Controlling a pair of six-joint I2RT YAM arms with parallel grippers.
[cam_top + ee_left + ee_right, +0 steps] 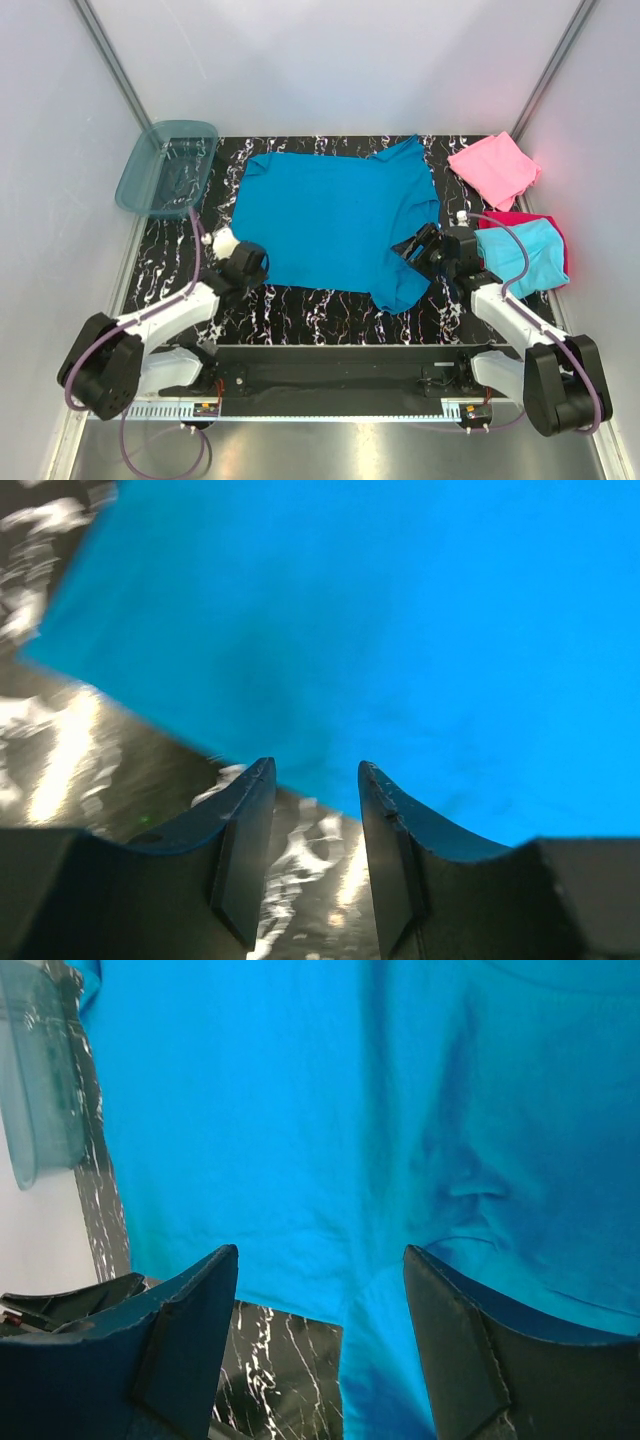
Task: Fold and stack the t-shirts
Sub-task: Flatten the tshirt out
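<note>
A large teal-blue t-shirt (335, 215) lies spread flat on the black marbled table; it fills the left wrist view (400, 630) and the right wrist view (330, 1110). A pink folded shirt (493, 166) lies at the back right. A light cyan folded shirt (528, 255) lies on a magenta-red one (512, 219) at the right. My left gripper (247, 265) is partly shut and empty at the teal shirt's near left edge (315, 770). My right gripper (422, 246) is open and empty over the shirt's near right sleeve (320, 1260).
A translucent blue plastic tub (165, 168) stands at the back left corner and shows in the right wrist view (40, 1080). White walls close in on both sides and the back. The marbled table (300, 305) shows bare along the front.
</note>
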